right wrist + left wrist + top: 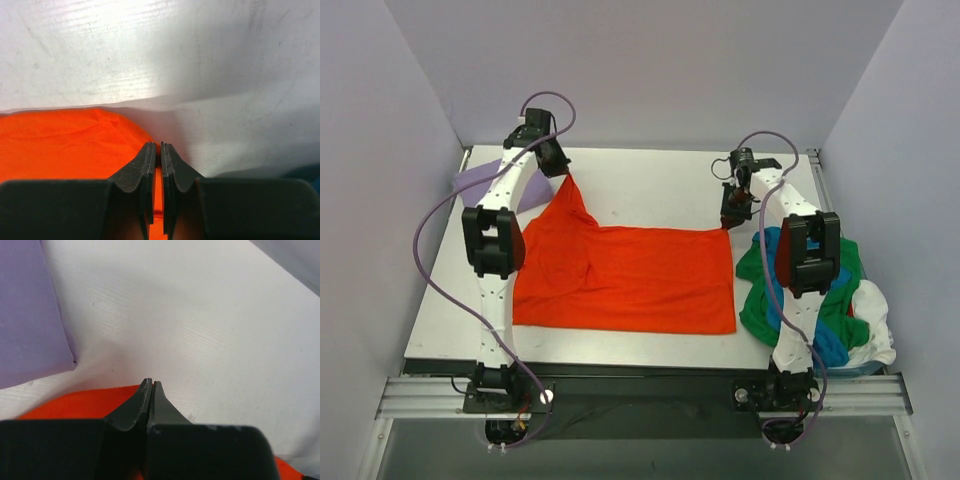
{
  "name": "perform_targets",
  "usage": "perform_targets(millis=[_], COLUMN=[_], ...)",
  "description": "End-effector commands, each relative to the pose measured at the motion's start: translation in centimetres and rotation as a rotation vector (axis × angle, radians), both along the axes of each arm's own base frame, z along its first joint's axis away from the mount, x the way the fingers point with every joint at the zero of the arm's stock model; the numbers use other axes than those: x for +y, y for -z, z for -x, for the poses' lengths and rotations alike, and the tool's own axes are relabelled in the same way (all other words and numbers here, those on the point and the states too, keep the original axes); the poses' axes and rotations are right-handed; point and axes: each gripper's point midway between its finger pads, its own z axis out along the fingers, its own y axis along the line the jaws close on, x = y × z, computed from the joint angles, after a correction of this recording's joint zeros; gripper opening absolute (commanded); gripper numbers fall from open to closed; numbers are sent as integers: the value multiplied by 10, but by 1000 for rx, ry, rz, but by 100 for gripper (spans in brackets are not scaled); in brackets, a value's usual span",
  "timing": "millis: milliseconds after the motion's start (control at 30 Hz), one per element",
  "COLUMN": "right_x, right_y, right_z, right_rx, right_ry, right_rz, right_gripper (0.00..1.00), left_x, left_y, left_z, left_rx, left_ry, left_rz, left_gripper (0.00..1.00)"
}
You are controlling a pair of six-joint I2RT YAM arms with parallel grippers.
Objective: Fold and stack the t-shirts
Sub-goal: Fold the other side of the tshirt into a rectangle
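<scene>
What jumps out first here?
The bright orange-red t-shirt lies spread across the middle of the table, its far corners pinched by the left gripper and right gripper. A jumbled heap of green, blue and white shirts sits at the right edge, a lavender shirt at far left.

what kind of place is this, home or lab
Likely a robot lab cell: a white table walled in by plain panels, left arm and right arm bolted to a rail, an orange-red t-shirt spread for folding.
</scene>
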Motion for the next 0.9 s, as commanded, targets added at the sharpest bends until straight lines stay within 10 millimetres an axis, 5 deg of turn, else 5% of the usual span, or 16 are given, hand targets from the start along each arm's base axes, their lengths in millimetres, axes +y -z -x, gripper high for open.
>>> perform_targets(millis=[0, 200, 233, 433, 500, 567, 600, 633, 800, 867], right_x=[-9, -5, -3, 0, -1, 0, 1, 1, 3, 4], right_y=[-5, -27, -28, -42, -44, -46, -44, -44, -42, -36], right_z=[-1, -13, -12, 2, 9, 14, 20, 22, 39, 48], right_rx=[39, -20, -22, -46, -47, -50, -40, -39, -27, -10], right_ry=[19, 4, -5, -49, -64, -76, -81, -86, -94, -98], right_rz=[42, 15, 4, -12, -14, -21, -22, -23, -28, -25], right_gripper=[0, 0, 0, 0, 0, 0, 0, 0, 0, 0], left_x=[7, 19, 21, 32, 35, 35, 35, 35, 37, 39], left_y=[-17, -46, -34, -68, -54, -70, -55, -67, -45, -53], left_z=[-12, 7, 18, 73, 95, 112, 125, 134, 182, 196], left_rx=[-47, -71, -33, -51, -2, -30, 7, -19, 57, 38], left_ry=[21, 23, 23, -3, -25, -40, -58, -65, -119, -135], left_rz=[20, -3, -7, -15, -4, 12, 25, 37, 70, 77], left_gripper=[0, 0, 0, 0, 0, 0, 0, 0, 0, 0])
